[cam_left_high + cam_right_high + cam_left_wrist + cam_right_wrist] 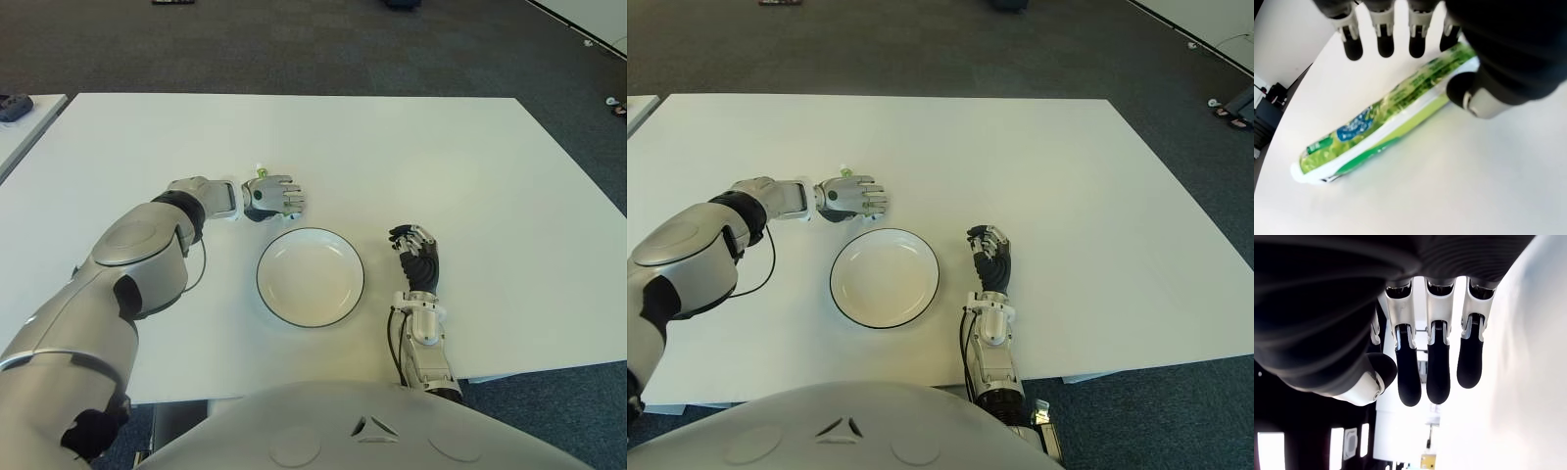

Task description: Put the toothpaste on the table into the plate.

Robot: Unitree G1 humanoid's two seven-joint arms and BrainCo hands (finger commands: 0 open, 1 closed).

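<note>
The left hand (271,197) hovers palm-down over the toothpaste tube (1386,127), at about 11 o'clock from the plate (310,277) and just beyond its far rim. Its wrist view shows the four fingers (1385,41) extended above the tube and the thumb (1476,95) beside the tube's near end, with nothing closed around it: the hand is released and the green-and-white tube lies flat on the white table (470,157). From the head camera only a small green tip of the tube (260,170) shows past the hand, at its 12 o'clock edge. The white, dark-rimmed plate holds nothing. The right hand (413,244) shows at 3 o'clock from the plate, apart from it, fingers loosely extended and gripping nothing.
</note>
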